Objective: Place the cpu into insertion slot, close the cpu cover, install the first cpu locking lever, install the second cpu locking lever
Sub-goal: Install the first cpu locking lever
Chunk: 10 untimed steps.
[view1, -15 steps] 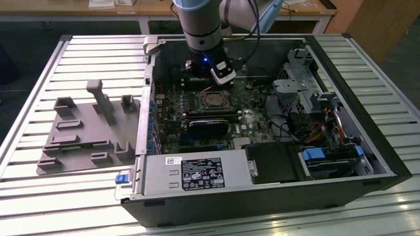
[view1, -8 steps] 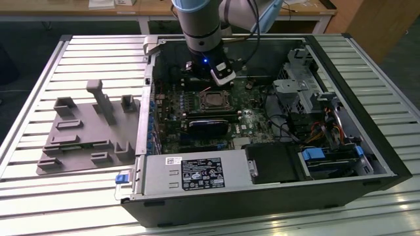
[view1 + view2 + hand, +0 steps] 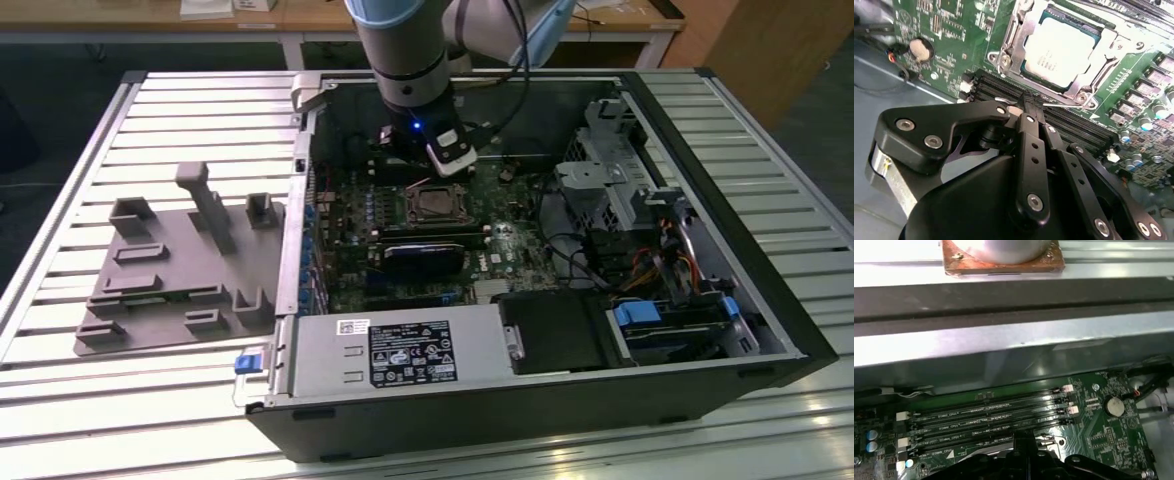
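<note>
Tool [image 3: 1030,102] hides memory slots [image 3: 1074,125] — cpu [image 3: 1059,50] seated.

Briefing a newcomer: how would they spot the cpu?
Look into the open computer case, at the green motherboard. Beside the long black memory slots sits the cpu. It is the only flat silver-grey square there, framed by a metal cover.

closed pincer [image 3: 1029,102] near the cpu [image 3: 1061,50], framed by the cpu cover [image 3: 1013,35].
</note>
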Motion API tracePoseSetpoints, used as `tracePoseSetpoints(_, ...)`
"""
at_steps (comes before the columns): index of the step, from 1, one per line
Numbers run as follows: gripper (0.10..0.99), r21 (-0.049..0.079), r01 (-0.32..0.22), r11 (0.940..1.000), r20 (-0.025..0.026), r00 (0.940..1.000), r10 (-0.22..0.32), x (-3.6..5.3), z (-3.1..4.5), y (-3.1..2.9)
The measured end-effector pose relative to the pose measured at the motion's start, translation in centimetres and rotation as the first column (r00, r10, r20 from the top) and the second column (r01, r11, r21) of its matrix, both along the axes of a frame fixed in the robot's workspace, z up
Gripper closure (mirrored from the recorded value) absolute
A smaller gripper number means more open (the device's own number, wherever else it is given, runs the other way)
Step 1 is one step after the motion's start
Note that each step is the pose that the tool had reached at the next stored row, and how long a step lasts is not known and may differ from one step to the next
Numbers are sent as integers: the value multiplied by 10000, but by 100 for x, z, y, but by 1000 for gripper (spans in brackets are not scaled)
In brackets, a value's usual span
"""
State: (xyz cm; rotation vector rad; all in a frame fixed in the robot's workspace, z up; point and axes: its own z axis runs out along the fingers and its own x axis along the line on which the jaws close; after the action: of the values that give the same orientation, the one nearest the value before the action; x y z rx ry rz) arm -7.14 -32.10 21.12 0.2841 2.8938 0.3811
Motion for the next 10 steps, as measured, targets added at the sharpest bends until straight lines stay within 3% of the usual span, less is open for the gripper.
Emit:
tracePoseSetpoints(2, 984, -1, 505, 9987, 3, 9987, -505, 0, -11, 9)
tracePoseSetpoints(10, 984, -2, 993, 9951, 3, 9951, -993, -2, -23, 60)
